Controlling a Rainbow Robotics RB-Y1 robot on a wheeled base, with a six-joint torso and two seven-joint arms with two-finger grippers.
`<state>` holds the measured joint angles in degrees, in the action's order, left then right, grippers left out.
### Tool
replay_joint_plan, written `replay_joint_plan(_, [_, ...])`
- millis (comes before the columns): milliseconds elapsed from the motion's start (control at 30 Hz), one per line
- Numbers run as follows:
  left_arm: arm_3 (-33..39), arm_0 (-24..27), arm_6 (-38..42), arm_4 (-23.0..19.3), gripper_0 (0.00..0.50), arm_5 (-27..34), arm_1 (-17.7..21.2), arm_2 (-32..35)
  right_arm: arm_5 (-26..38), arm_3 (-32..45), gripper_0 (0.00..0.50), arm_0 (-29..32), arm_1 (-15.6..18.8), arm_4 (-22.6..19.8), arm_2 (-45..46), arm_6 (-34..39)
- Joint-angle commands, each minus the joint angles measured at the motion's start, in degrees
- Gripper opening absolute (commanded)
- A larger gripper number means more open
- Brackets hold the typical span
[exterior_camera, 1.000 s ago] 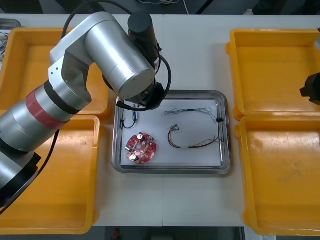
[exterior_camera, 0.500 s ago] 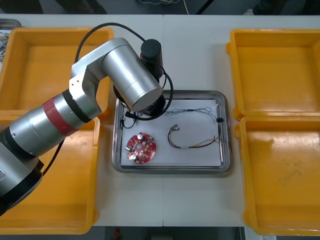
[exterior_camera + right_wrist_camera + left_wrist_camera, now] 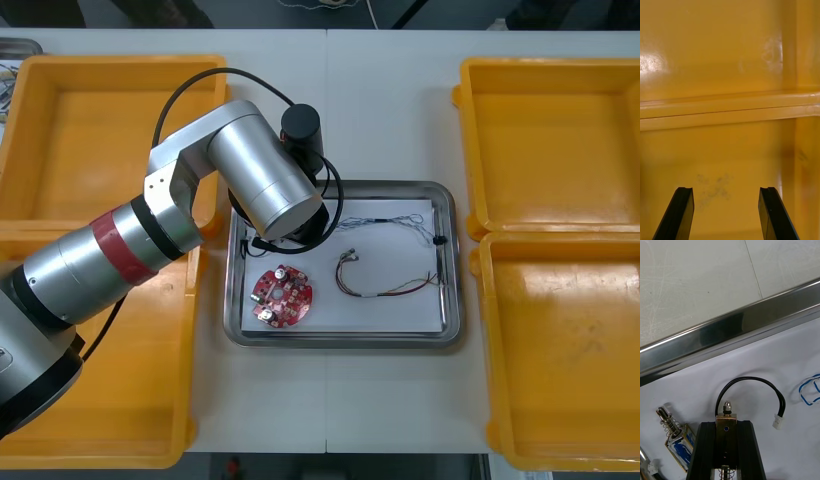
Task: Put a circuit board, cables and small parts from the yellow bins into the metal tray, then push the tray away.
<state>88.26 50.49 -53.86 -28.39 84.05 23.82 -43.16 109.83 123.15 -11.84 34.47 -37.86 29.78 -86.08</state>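
Observation:
My left gripper [image 3: 726, 427] is shut on a small metal part [image 3: 726, 419] with a looped black cable [image 3: 752, 379], low over the white inside of the metal tray [image 3: 726, 328] near its rim. A second small metal part [image 3: 675, 437] with a spring lies beside the fingers. A blue and white cable [image 3: 810, 390] lies on the other side. In the front view my left arm [image 3: 260, 180] covers the tray's [image 3: 452, 290] far left corner. A red circuit board [image 3: 280, 296] and thin cables [image 3: 385, 290] lie in the tray. My right gripper [image 3: 726, 202] is open over a yellow bin [image 3: 730, 108].
Two yellow bins [image 3: 60, 130] [image 3: 100, 380] stand left of the tray and two more [image 3: 550, 130] [image 3: 560, 360] stand right of it. A twisted cable [image 3: 390, 222] runs along the tray's far side. Bare table lies beyond and in front of the tray.
My left arm has drawn in and settled over the tray's far left corner. The right gripper, at the front view's right edge a second ago, has left that view.

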Motion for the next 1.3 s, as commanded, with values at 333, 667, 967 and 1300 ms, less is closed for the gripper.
replay_joint_plan(333, [1.0,-0.3,6.7,0.3,0.5,-1.7,-1.4,-1.2,0.2,7.7,0.5,4.5,-0.4,-1.0,-0.9,4.0])
replay_joint_plan(667, [2.5,-0.3,7.9,0.2,0.5,-1.3,-1.4,-1.0,0.2,8.9,0.5,4.9,-0.5,-1.4,-2.5,4.6])
replay_joint_plan(967, [10.7,-0.3,7.6,0.4,0.5,8.5,-0.4,6.3,0.2,8.9,0.5,5.4,-0.6,-2.1,-2.5,4.6])
replay_joint_plan(1300, [19.1,-0.4,2.0,-5.3,0.5,22.4,3.1,20.2,0.2,8.9,0.5,5.7,-0.6,-3.1,-2.5,4.0])
